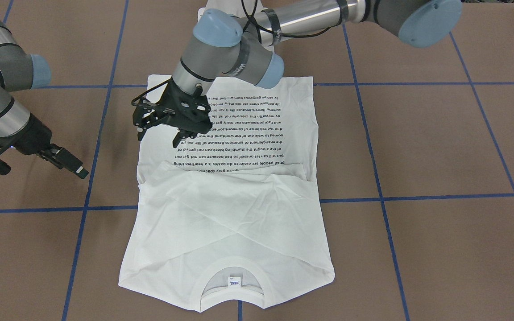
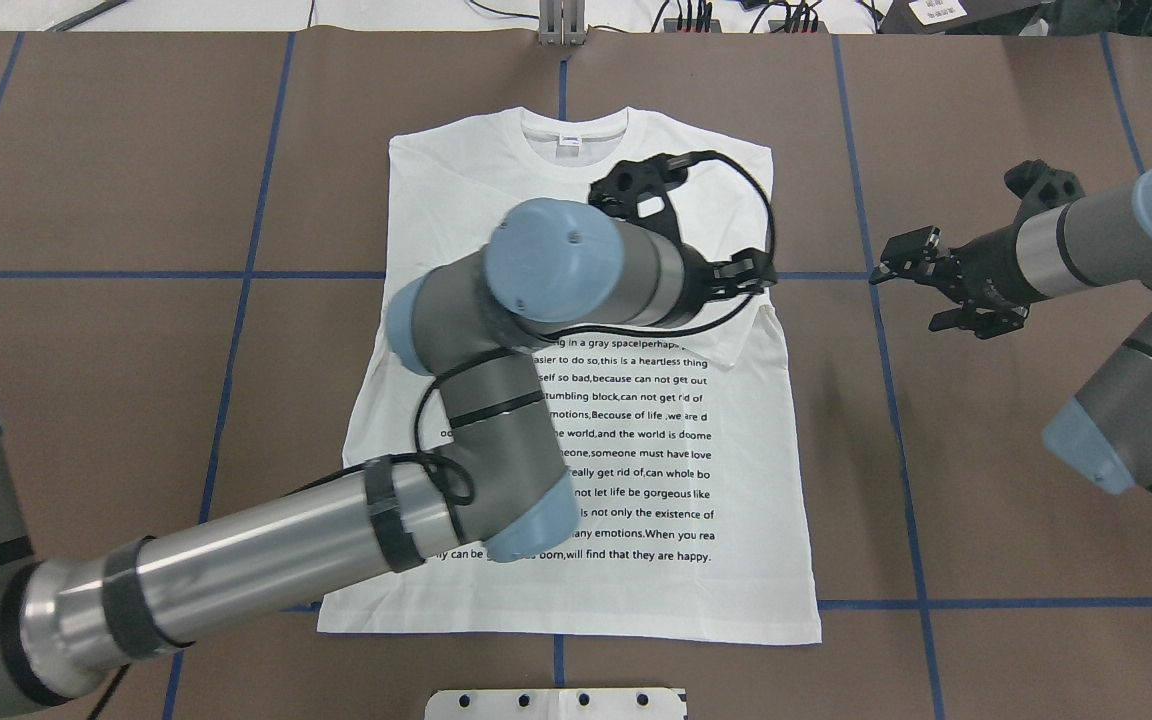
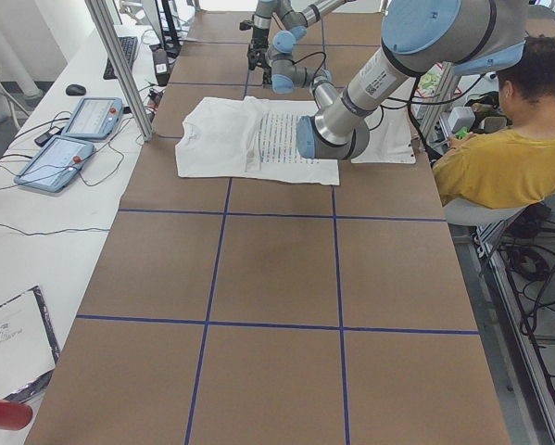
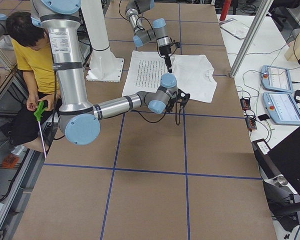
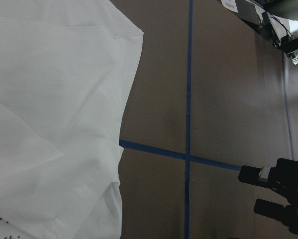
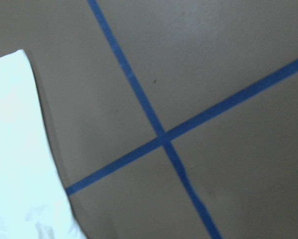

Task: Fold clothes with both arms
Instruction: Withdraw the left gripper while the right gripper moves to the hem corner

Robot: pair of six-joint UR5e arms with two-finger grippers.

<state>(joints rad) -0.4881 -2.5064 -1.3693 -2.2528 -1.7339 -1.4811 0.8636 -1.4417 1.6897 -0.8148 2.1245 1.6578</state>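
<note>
The white T-shirt (image 1: 230, 214) lies flat, print up, on the brown counter (image 1: 440, 147) gridded with blue tape (image 1: 417, 196). Above the shirt the left tool (image 1: 159, 137) hangs spread and empty. Just off the shirt's side, the right tool (image 2: 921, 285) hovers, likewise released. Beyond the shirt's collar, tablets (image 3: 82, 119) lie on a white bench (image 3: 18, 241).

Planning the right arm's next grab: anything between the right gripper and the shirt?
Nothing visible. Only bare table with blue tape lies between the right gripper and the T-shirt. The open left gripper hangs over that edge of the shirt.
</note>
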